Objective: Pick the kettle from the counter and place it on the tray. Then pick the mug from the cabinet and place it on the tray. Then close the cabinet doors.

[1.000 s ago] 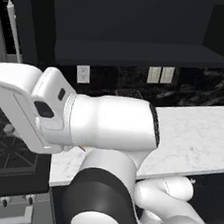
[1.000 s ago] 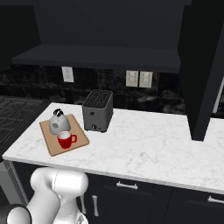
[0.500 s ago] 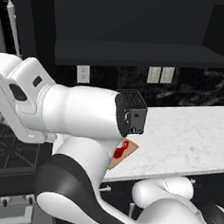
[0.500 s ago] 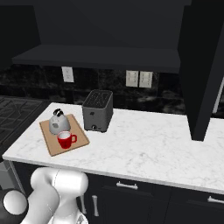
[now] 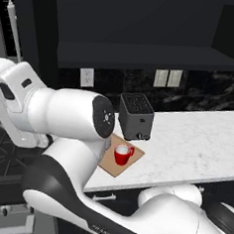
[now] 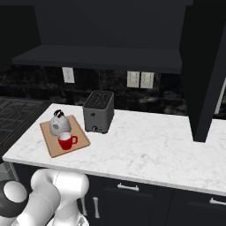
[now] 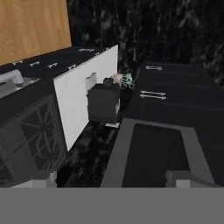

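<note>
Kettle [image 6: 58, 123] and red mug [image 6: 66, 141] both stood on the wooden tray [image 6: 53, 148], the kettle at the tray's far end and the mug at its near end, just beside each other; the tray lay on the white marble surface [image 6: 150, 145] at its left end, with the black toaster [image 6: 98, 111] just to its right; in the left base view the mug [image 5: 122, 154] and a corner of the tray [image 5: 116, 167] showed past the arm's elbow, the toaster [image 5: 136, 116] behind them.

Judged from this layout, the two placing steps were done and only the closing of the cabinet doors remained; the right-hand door [image 6: 204, 66] stood swung out over the surface, edge-on to the right base camera, its long axis vertical; the cabinet [image 6: 101, 31] gaped dark above the surface.

The tool was not seen directly; its jaws appeared to stand wide apart, with nothing shown in them; the hand view, strongly rolled, looked along the kitchen from off the surface's left end, so the left-hand door, open too, probably lay close to the tool, at the robot's left; the coming move would turn on reaching the door's outer face and pushing it across its hinge axis.
</note>
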